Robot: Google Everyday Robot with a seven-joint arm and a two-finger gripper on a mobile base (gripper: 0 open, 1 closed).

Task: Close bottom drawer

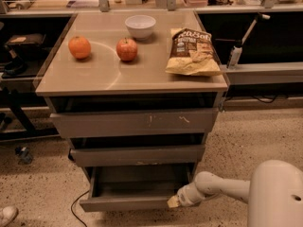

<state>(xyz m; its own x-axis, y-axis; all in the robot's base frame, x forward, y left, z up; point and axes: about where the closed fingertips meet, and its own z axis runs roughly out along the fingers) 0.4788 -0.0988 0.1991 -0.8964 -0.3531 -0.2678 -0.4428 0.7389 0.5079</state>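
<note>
The bottom drawer (128,203) stands pulled out at the foot of the grey-brown cabinet, its shallow tray (137,188) showing and empty. My gripper (173,201) is at the drawer front's right end, its yellowish tip touching the front. The white arm reaches in from the lower right. Above, the mid-width drawer front (137,155) and the widest drawer front (135,123) with white scuffs also stand slightly out.
On the cabinet top (94,74) lie an orange (79,47), an apple (127,49), a white bowl (140,26) and a chip bag (191,52). A black cable (75,209) trails on the speckled floor at lower left. Dark shelving flanks both sides.
</note>
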